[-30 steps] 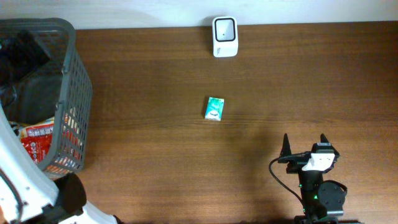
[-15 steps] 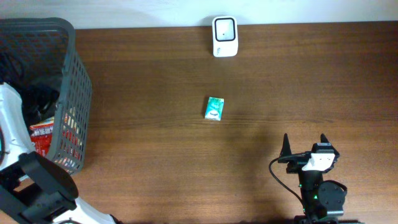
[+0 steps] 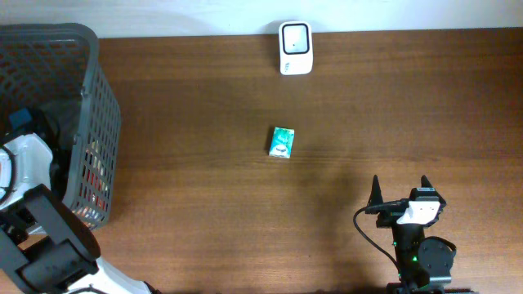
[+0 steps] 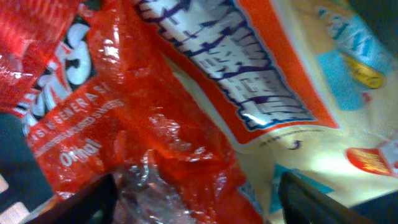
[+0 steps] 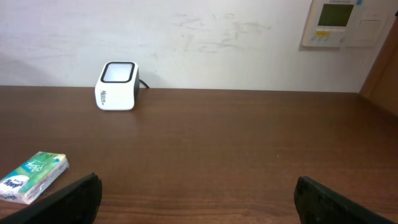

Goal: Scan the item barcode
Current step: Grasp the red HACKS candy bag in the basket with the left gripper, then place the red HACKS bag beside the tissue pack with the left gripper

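A dark wooden surface (image 3: 204, 204) ran under a pale wall, and from above it looked sparse. A grey mesh basket (image 3: 102, 122) stood at its left end and a white scanner (image 3: 295, 47) stood against the far edge, window up, where either arm could bring something to it. A small green packet (image 3: 282, 142) lay alone near the middle, well apart from both. The left arm (image 3: 29, 159) leaned over the basket rim with its tip down inside and lost behind the mesh, presumably after an item to scan. The right fingers (image 3: 376, 194) sat parked at the near right, spread wide with nothing between them.

The left wrist camera was pressed in among the basket's contents. A crinkled red packet (image 4: 124, 93) lay partly over a cream-and-orange packet (image 4: 298, 81). The left fingers (image 4: 317, 202) showed only as dark tips at the bottom corners, wide apart and straddling the red packet. I could not tell whether they touched it. No barcode was visible, and the print was cropped too tightly to read.

The right wrist camera looked low across the surface to the scanner and the green packet, which was almost wholly in view at the left edge. A wall panel (image 5: 339, 22) was clipped by the top edge.
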